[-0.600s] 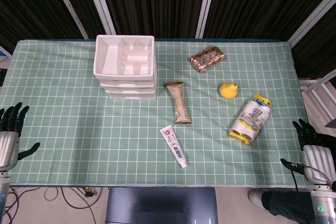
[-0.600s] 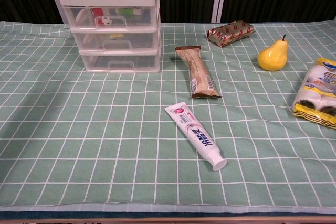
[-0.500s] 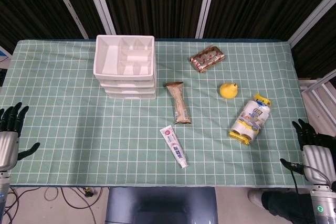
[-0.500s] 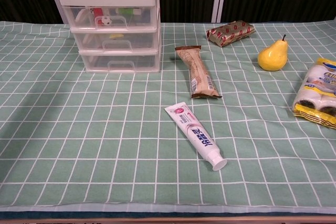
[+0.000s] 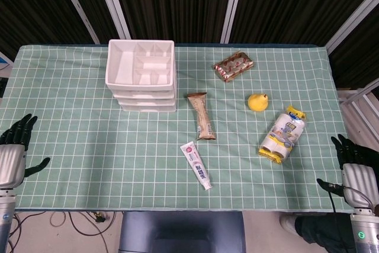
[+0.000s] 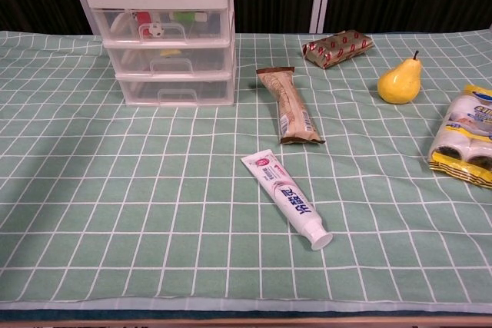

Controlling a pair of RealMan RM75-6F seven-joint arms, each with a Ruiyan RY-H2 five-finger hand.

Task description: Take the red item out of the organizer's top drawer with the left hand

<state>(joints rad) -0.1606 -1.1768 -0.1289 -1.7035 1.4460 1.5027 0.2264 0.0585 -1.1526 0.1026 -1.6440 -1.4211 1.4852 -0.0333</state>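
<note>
We see the organizer (image 6: 159, 32) standing at the far left of the surface (image 5: 89, 152), a white plastic unit with an open compartmented tray on top and three clear-fronted drawers stacked beneath it, all pushed in. Through the front of the top drawer (image 6: 163, 24), in the chest view, we make out the red item (image 6: 143, 18) toward the left, next to a small ball-like piece and something green further right; its exact shape we cannot tell through the plastic. From the head view the drawer contents are hidden under the tray. Our left hand (image 5: 13, 157) sits at the near left edge of the surface, well apart from the organizer, its dark fingers (image 5: 20, 129) spread and pointing up and the thumb stuck out to the side; it holds nothing and touches nothing that we can see. Our right hand (image 5: 354, 167) hangs off the near right corner, fingers likewise apart and empty. Neither hand appears in the chest view. On the green checked cloth we also find a brown snack bar (image 6: 290, 105) just right of the organizer, a toothpaste tube (image 6: 287, 198) nearer to us, a shiny wrapped packet (image 6: 337, 48) at the back, a yellow pear (image 6: 400, 81), and a yellow-trimmed pack (image 6: 465, 147) at the right edge.
</note>
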